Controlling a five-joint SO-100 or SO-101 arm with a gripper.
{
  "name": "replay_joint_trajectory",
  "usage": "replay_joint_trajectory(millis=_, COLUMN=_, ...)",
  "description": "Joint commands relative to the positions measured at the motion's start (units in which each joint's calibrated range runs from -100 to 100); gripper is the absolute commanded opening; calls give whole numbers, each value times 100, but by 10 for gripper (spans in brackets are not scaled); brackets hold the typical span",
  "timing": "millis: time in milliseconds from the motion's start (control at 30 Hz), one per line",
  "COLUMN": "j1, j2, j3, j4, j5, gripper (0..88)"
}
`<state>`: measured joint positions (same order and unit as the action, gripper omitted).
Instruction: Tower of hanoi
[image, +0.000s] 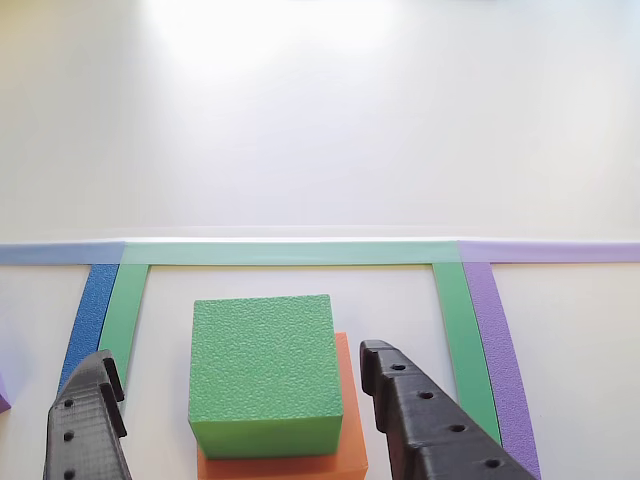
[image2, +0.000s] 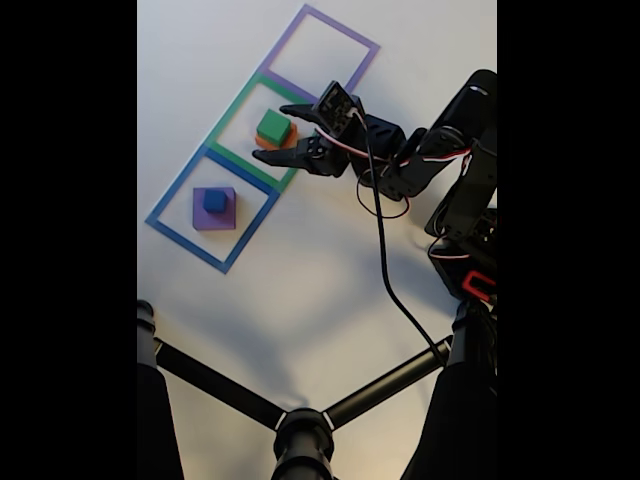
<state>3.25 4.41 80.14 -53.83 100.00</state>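
White tabletop (image2: 330, 290) carries three taped squares in a row. Black tool (image2: 272, 132) hangs released, its fingers spread either side of the green block (image: 264, 370), which sits on the orange block (image: 345, 455) inside the green outline (image2: 225, 120). Nearby, the blue cube (image2: 215, 200) rests on the purple block (image2: 213, 216) within the blue outline (image2: 170, 195).

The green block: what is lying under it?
Under the green block lies the orange block; its edge shows at the right and front. The green block covers most of the orange top. The open gripper flanks them.
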Motion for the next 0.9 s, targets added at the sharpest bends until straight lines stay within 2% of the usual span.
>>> replay_joint_trajectory(millis=0, j1=-84, j2=-41, j3=-113, j4=-166, j5=0, gripper=243)
replay_joint_trajectory(millis=567, j1=-107, j2=7, j3=-140, j4=-157, j5=0, gripper=69)
replay_joint_trajectory(millis=867, j1=-145, j2=-145, j3=-167, j4=-101, j5=0, gripper=62)
